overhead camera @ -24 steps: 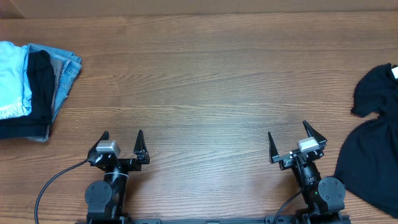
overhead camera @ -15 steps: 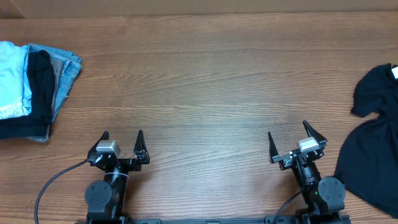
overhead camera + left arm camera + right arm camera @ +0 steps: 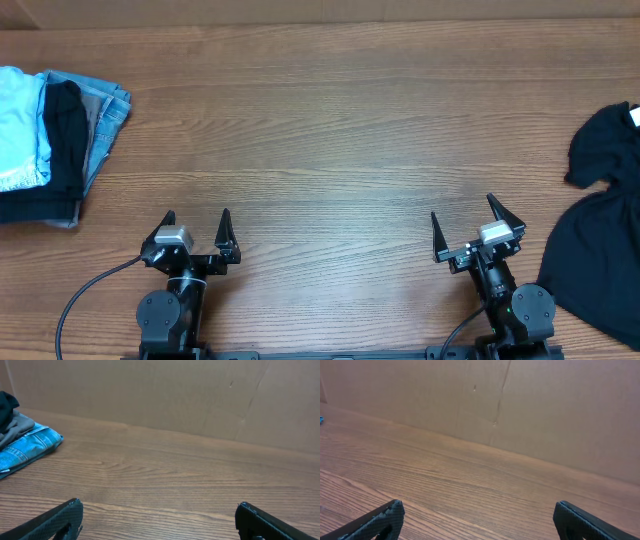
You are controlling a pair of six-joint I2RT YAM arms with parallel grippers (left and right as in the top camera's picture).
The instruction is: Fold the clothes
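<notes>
The black garment [image 3: 600,240] lies crumpled at the right edge of the table in the overhead view, partly cut off by the frame, with a small white label [image 3: 634,115] at its upper edge. My right gripper [image 3: 468,220] is open and empty, just left of the garment and not touching it. My left gripper [image 3: 196,222] is open and empty near the front left. In the left wrist view the left gripper [image 3: 160,512] spans bare wood. In the right wrist view the right gripper [image 3: 480,512] does the same. The black garment does not show in either wrist view.
A stack of folded clothes sits at the far left: a light blue garment [image 3: 20,125], a black piece [image 3: 62,135] and grey-blue denim [image 3: 105,125]. The denim also shows in the left wrist view [image 3: 25,447]. A cardboard wall [image 3: 175,395] backs the wooden table [image 3: 330,130].
</notes>
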